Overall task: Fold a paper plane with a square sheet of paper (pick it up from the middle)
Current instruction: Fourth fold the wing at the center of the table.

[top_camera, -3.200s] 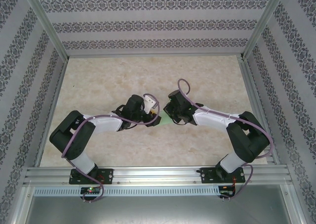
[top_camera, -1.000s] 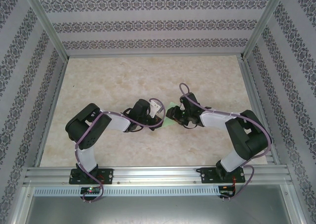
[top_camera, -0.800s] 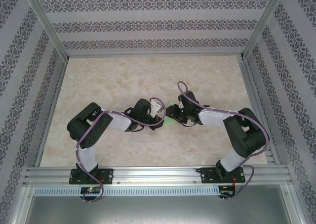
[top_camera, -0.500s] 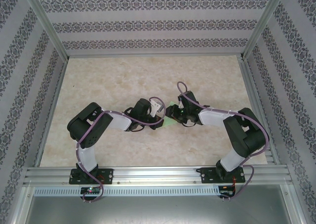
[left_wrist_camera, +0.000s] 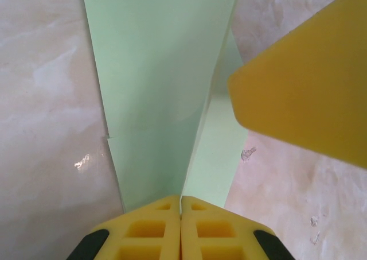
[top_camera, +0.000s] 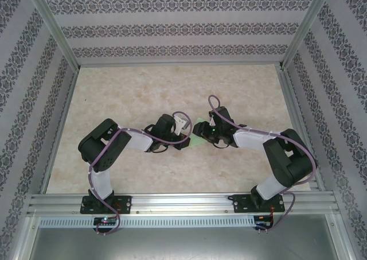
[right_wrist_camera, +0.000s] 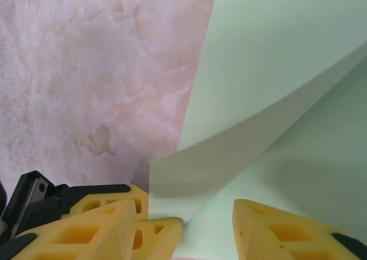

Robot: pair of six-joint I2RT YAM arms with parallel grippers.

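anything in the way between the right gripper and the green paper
Only the left gripper's fingers, at the paper's corner. The right gripper sits right at the square sheet of paper, jaws open beside its raised flap.

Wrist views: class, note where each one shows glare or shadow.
Left wrist view: a small bright glare spot on the table to the left of the paper. Right wrist view: the lifted flap of paper throws a soft grey shadow onto the layer beneath it.
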